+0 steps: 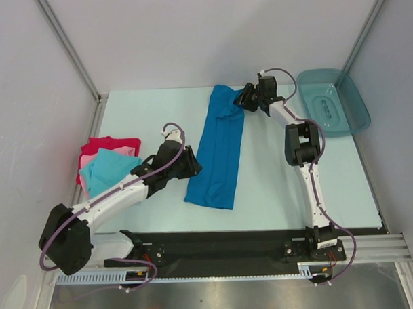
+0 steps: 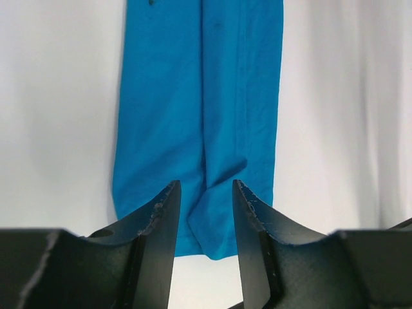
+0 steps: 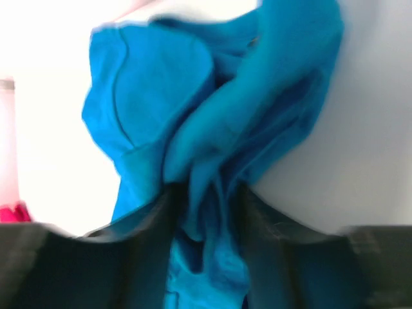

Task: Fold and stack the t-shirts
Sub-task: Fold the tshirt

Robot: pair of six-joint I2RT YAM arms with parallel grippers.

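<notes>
The medium blue t-shirt lies as a long folded strip down the middle of the table. My right gripper is at its far end, where the cloth is bunched up. In the right wrist view its jaws stand open with folds of the blue t-shirt between them. My left gripper sits at the strip's near left side, open and empty. In the left wrist view the left gripper points at the near end of the blue t-shirt. On the left lie the turquoise t-shirt, pink t-shirt and red t-shirt, stacked.
A teal translucent plastic tray stands at the table's far right corner. White walls enclose the table on three sides. The arms' black base rail runs along the near edge.
</notes>
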